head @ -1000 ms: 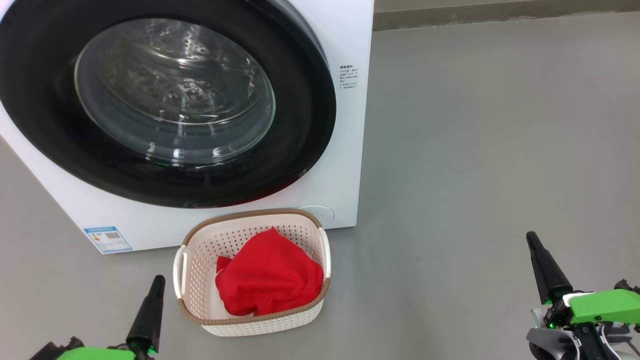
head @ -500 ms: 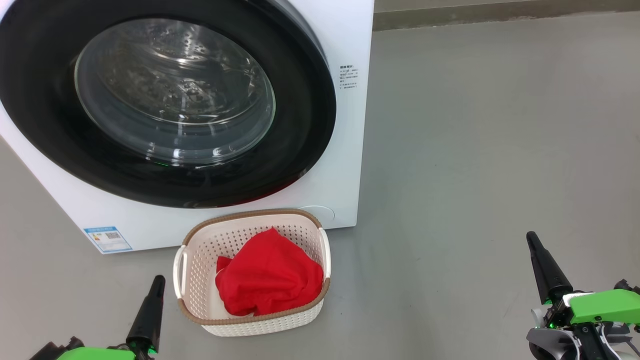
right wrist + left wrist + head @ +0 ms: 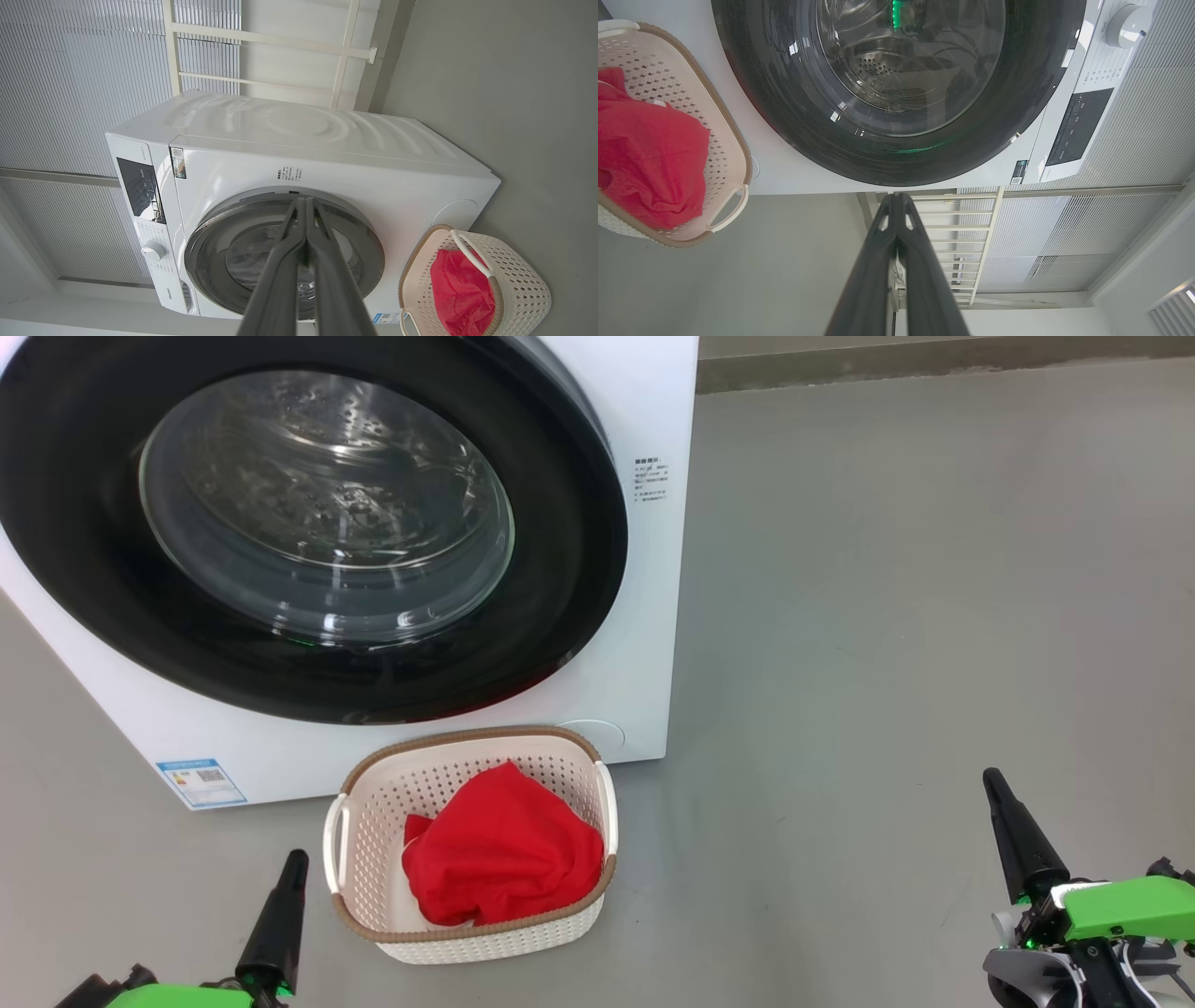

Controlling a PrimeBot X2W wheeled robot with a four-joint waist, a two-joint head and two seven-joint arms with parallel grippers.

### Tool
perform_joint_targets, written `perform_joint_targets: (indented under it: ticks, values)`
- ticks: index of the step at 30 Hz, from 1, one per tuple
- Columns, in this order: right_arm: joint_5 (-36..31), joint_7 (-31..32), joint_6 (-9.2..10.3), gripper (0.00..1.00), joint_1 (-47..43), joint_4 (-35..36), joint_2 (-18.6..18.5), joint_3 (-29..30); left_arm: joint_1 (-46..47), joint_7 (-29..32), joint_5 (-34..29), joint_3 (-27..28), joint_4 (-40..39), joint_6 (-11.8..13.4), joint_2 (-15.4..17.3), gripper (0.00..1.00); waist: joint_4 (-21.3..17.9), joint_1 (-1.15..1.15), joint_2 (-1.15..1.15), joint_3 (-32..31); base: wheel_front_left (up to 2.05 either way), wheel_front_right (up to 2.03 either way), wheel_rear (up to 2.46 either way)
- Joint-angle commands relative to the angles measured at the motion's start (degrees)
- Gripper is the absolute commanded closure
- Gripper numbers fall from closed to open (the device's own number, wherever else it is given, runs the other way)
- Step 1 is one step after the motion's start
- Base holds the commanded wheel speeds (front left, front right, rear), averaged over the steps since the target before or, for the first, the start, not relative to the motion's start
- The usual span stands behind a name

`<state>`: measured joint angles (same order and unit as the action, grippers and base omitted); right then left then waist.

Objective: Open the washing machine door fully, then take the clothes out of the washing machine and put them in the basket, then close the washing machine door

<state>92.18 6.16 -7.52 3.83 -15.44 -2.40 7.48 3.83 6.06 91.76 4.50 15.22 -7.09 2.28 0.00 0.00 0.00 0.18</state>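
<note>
Nothing has changed over the last second. Nearest the camera, the left gripper [image 3: 293, 866] and the right gripper [image 3: 995, 791] hang low on either side of the view, each with its two dark fingers pressed together and holding nothing. Neither has moved, and both are well apart from everything else. By the look of it, that stillness means the work is over rather than paused.

Between them and a little further off, the basket [image 3: 471, 936] stands on the grey floor [image 3: 887, 616], just in front of the washing machine [image 3: 646, 644]. The clothes [image 3: 504, 849] lie in it as one red heap, piled to about the rim.

Behind the basket, the door [image 3: 569, 569] looks shut. In the right wrist view its black rim sits flat against the white front.

Some things stay uncertain:
- The arms are cut off at the bottom edge of the head view, and the top and left of the door run out of it.
- The latch is not visible, so I cannot tell whether the door has caught.
- Through the glass [image 3: 327, 504], reflections cover the steel drum. No red shows there, but I cannot rule out a small piece left inside.
</note>
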Motion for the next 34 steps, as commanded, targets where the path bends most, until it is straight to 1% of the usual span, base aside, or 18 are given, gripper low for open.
perform_joint_targets:
  ticks: [1,34]
  values:
    - [0.0,0.3,0.03,1.0,2.4,1.4,-0.5,-1.0,2.4,0.4,0.4,2.0,-1.2,-0.4,0.6,1.0,0.0,0.0,0.0,0.0,0.0,0.0,0.0]
    - [0.0,0.3,0.03,1.0,2.4,1.4,-0.5,-1.0,2.4,0.4,0.4,2.0,-1.2,-0.4,0.6,1.0,0.0,0.0,0.0,0.0,0.0,0.0,0.0]
